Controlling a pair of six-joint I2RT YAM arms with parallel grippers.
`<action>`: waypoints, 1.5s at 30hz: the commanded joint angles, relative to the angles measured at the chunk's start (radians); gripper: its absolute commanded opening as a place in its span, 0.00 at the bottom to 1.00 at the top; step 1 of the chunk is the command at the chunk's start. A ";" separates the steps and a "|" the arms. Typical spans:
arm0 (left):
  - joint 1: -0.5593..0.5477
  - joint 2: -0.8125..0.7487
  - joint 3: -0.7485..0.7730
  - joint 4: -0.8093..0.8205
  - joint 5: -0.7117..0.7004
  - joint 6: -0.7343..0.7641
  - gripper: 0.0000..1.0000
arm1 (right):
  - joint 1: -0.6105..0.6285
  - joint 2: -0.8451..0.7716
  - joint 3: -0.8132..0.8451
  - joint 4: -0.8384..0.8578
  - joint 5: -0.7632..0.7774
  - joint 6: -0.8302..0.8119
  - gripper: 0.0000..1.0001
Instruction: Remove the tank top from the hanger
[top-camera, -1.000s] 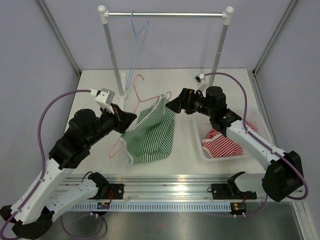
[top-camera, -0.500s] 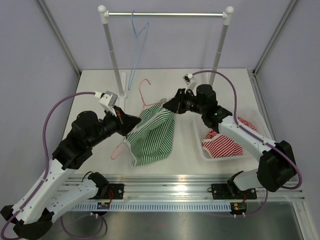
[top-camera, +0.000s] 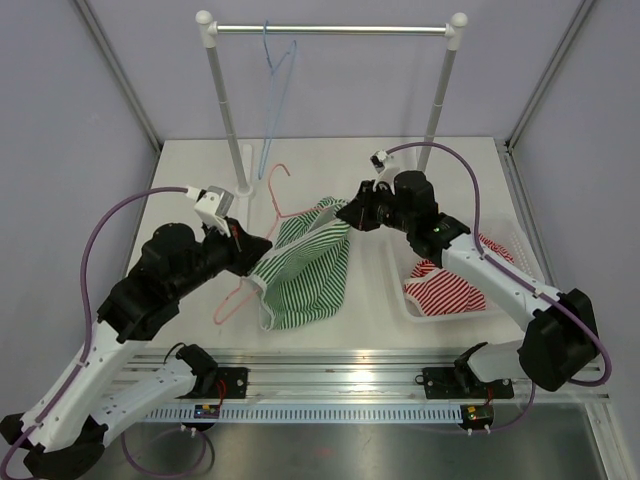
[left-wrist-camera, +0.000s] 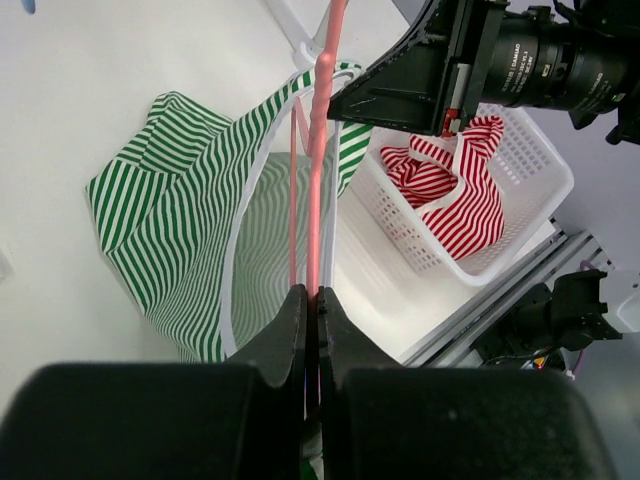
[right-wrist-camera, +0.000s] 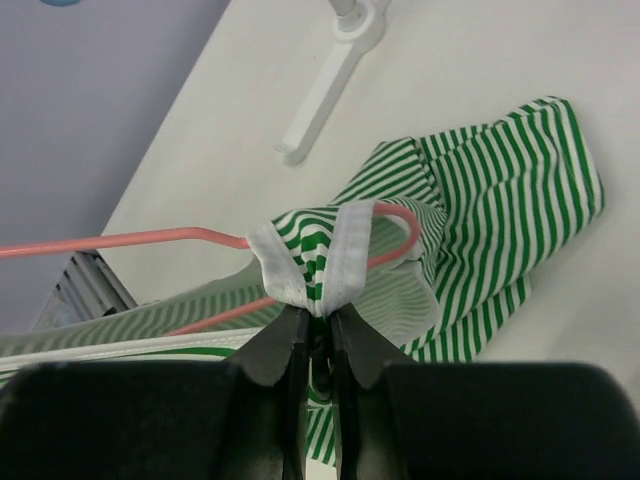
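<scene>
— How far along?
— Midway, I'd say. The left gripper (left-wrist-camera: 311, 300) pinches the pink hanger (left-wrist-camera: 321, 120); the right gripper (right-wrist-camera: 320, 322) is clamped on the tank top (top-camera: 305, 270) strap, looped over the wire just beyond its tips.
— What's left?
— Freeing that strap; the hanger runs inside the garment between both grippers.

left hand (top-camera: 262, 243), right hand (top-camera: 346, 212) both clamped, arms reaching inward

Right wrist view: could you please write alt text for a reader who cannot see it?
The right pincer is shut on the green-striped tank top by its white-edged strap, which drapes over the pink hanger. A white table lies behind.
</scene>
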 joint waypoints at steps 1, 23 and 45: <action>-0.004 -0.045 0.024 0.013 0.025 0.026 0.00 | -0.005 -0.002 0.059 -0.087 0.127 -0.070 0.00; -0.004 -0.103 0.033 0.183 0.140 0.000 0.00 | -0.080 0.134 0.279 -0.233 0.052 -0.120 0.00; -0.017 0.029 -0.110 0.861 0.126 -0.089 0.00 | -0.116 -0.037 0.086 0.106 -0.488 0.251 0.00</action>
